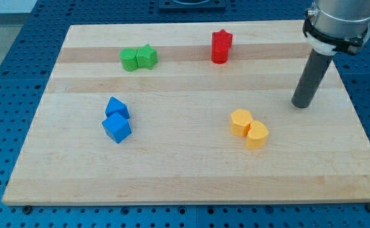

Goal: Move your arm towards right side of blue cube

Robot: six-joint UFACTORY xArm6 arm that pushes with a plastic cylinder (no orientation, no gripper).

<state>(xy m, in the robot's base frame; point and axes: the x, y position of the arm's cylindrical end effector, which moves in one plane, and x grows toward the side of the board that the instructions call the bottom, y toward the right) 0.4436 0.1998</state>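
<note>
The blue cube (116, 128) is found on a pale wooden board (191, 171), well toward the view's left and somewhat below the board's middle. The board is laid on a blue perforated surface (7, 63) seen around its edges; little of the room beyond is shown. The cube is turned so that one corner is pointed toward the view's bottom; no long axis can be made out.

Touching the cube on its upper side, a second blue block (117, 107) of angular, unclear shape is seen. Two blue blocks are thus counted. Up from the cube, near the board's far edge, two green blocks are set touching: a rounded one (129, 59) and a star-like one (147, 56). One red star-shaped block (221, 46) is placed up and to the view's right of the cube. Two yellow blocks (241, 122) (256, 135) are pressed together, far to the cube's right at about its level.

No claw is fitted; the arm is ended by a dark rod, and my tip (302, 105) is rested on the board far to the cube's right, beyond the yellow pair, touching no block.
</note>
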